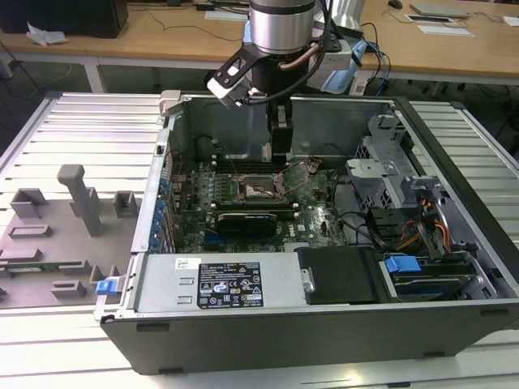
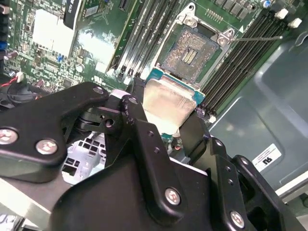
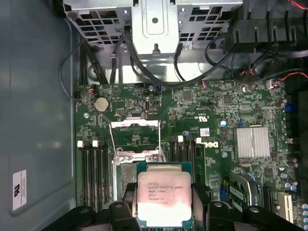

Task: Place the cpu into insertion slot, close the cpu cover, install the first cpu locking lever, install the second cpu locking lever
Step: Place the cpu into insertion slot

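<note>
The black jaws were pinching a small, flat, square cpu (image 3: 163, 197) with a pale silvery metal face. One jaw pressed on each of two opposite sides. The cpu was held up in the air, lying flat, with its face turned up. It was not in its place yet.

Under it lay a big green motherboard (image 3: 202, 110). The small square insertion slot (image 2: 192, 50), with its dark rim and pale gold-grey middle, was uncovered. The cpu hung very near it, over one edge of it. In the first wrist view the shiny silver metal cpu cover (image 3: 134, 123), a square frame with a window, was swung up off the slot. Long black memory slots (image 2: 236, 62) ran along both sides of the insertion slot.

In the exterior view the shiny silver robot arm (image 1: 280, 24) reached down into an open grey metal computer case (image 1: 324, 320). The case lay on its side on a ribbed grey metal bench (image 1: 81, 130). Some grey blocks (image 1: 81, 194) stood on the bench at the exterior view's left.
</note>
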Action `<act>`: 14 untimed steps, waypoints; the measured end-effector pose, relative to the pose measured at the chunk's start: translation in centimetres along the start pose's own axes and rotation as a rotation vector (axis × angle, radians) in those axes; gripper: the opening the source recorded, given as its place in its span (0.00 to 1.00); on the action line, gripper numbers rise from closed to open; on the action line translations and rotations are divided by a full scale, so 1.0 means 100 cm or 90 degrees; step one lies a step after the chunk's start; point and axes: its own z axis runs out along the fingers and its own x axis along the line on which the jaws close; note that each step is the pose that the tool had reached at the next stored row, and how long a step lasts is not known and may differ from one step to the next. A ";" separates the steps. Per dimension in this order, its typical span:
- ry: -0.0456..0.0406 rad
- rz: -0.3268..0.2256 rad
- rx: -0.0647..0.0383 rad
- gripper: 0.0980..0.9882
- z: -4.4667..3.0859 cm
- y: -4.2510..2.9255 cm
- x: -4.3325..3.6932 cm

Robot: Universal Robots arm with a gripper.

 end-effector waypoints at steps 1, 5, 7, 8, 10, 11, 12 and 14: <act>0.0000 0.000 0.000 0.50 0.0002 0.0000 0.0000; 0.0013 -0.014 -0.001 0.50 0.0117 -0.0025 0.0009; 0.0018 -0.019 -0.001 0.50 0.0181 -0.0046 0.0016; 0.0018 -0.020 -0.001 0.50 0.0206 -0.0056 0.0018; 0.0019 -0.021 -0.001 0.50 0.0235 -0.0065 0.0022; 0.0019 -0.021 -0.001 0.50 0.0256 -0.0077 0.0030; 0.0019 -0.021 -0.001 0.50 0.0282 -0.0086 0.0032; 0.0019 -0.021 -0.001 0.50 0.0322 -0.0097 0.0035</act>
